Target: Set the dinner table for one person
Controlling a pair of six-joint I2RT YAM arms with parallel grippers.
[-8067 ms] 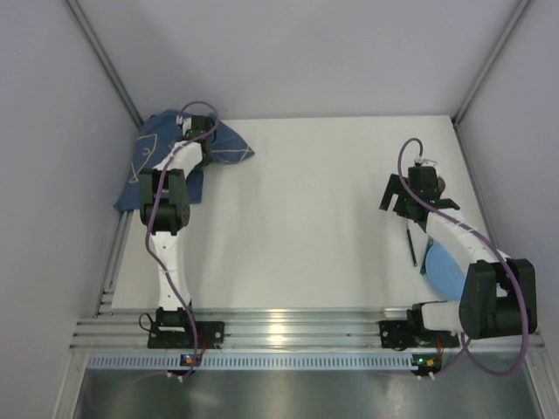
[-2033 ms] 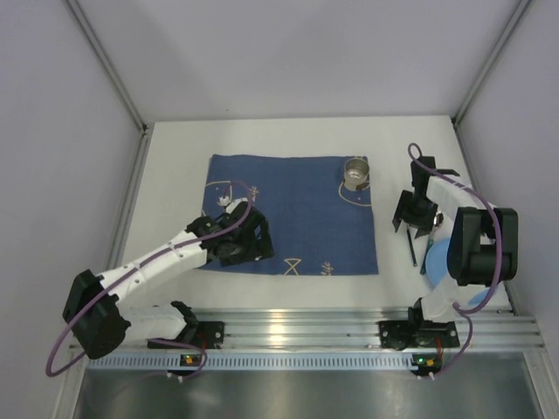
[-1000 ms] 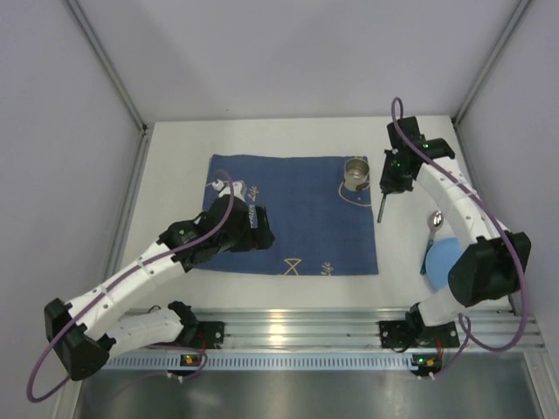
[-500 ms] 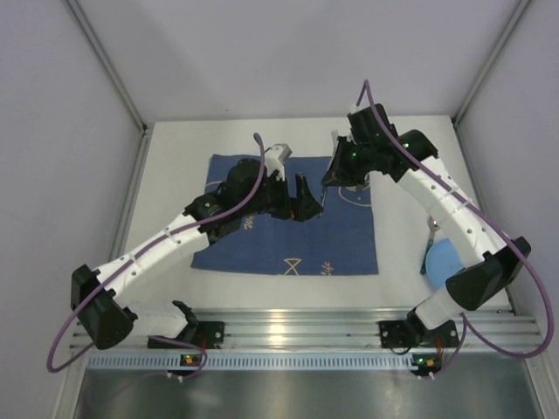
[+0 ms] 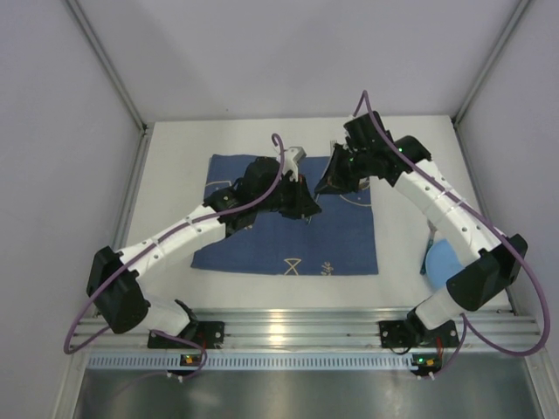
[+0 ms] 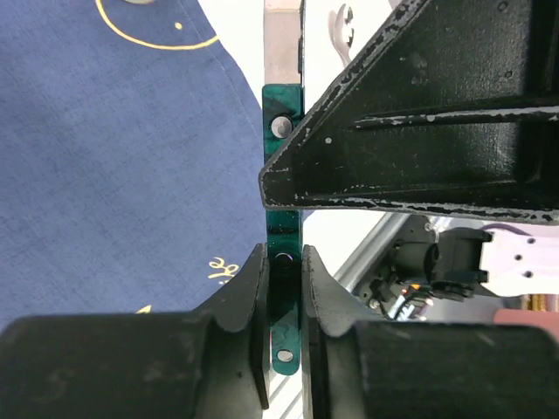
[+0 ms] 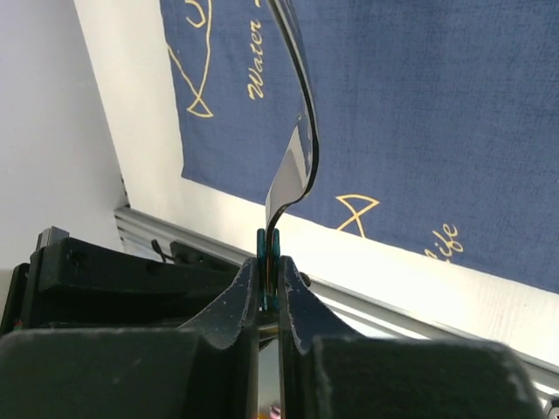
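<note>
A fork with a green handle (image 6: 282, 113) hangs in the air over the dark blue mat (image 5: 288, 240) on the white dinner table (image 5: 175, 175). My left gripper (image 6: 284, 275) is shut on the lower end of that handle. My right gripper (image 7: 269, 271) is shut on the same handle, and the fork's metal neck (image 7: 295, 161) curves away above the mat (image 7: 437, 105). In the top view the left gripper (image 5: 306, 208) and the right gripper (image 5: 328, 185) meet close together above the mat's far half. The fork's tines (image 6: 341, 22) show beside the right gripper's black finger (image 6: 419, 148).
A light blue dish (image 5: 441, 259) lies at the table's right edge with a spoon (image 5: 434, 229) just beyond it. Both arms reach across the mat. The aluminium rail (image 5: 288, 327) runs along the near edge.
The right arm carried the fork from the right side to above the mat. The left gripper rose to meet it and closed from wide open onto the handle.
</note>
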